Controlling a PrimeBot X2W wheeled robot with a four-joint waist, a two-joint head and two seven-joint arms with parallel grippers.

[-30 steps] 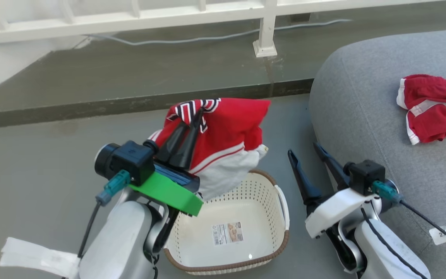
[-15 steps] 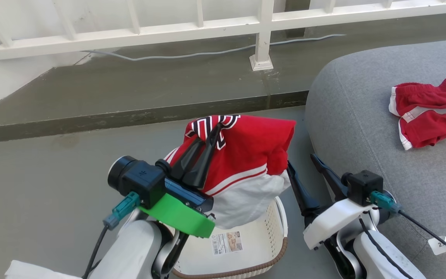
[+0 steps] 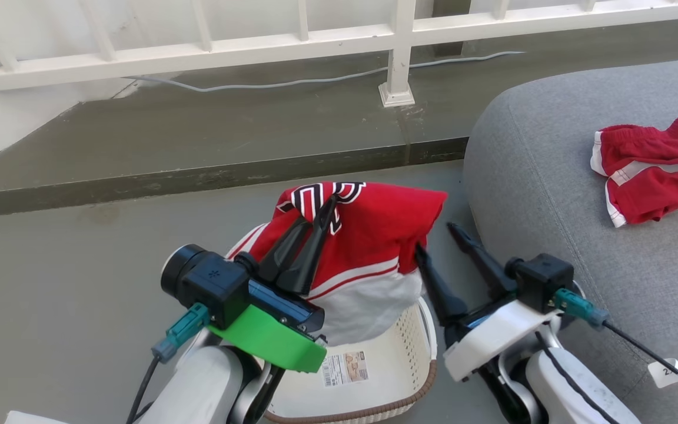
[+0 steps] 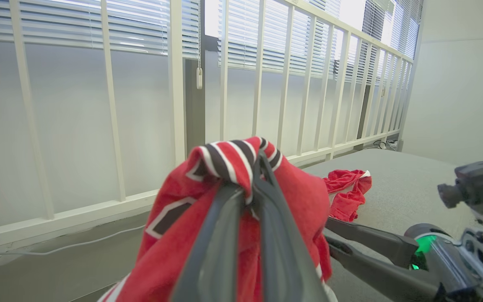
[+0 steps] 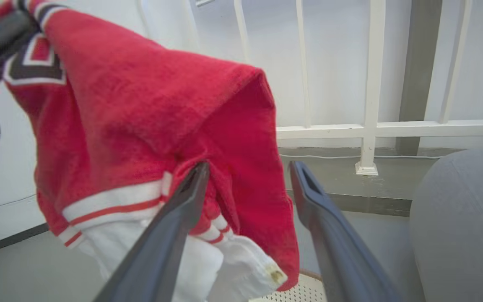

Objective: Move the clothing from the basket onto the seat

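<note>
My left gripper point(image 3: 321, 209) is shut on the red lettered jersey point(image 3: 374, 235), holding it up over the cream basket point(image 3: 427, 377); the jersey's white hem hangs just inside the rim. In the left wrist view that gripper point(image 4: 250, 176) pinches the striped lettering. My right gripper point(image 3: 435, 237) is open beside the jersey's right edge. In the right wrist view this gripper point(image 5: 250, 165) has a fold of the jersey point(image 5: 141, 117) between its spread fingers. The second red garment point(image 3: 651, 171) lies crumpled on the grey seat point(image 3: 551, 176) at the right.
A white railing point(image 3: 398, 65) and a pale cable point(image 3: 268, 85) run along a raised floor step behind the basket. The basket stands on grey floor just left of the seat's rounded corner. A small white tag point(image 3: 665, 371) hangs on my right arm's cable.
The head camera shifted early on. Since then my right gripper has moved left, up to the jersey's hanging edge. The left gripper has kept its hold and risen slightly.
</note>
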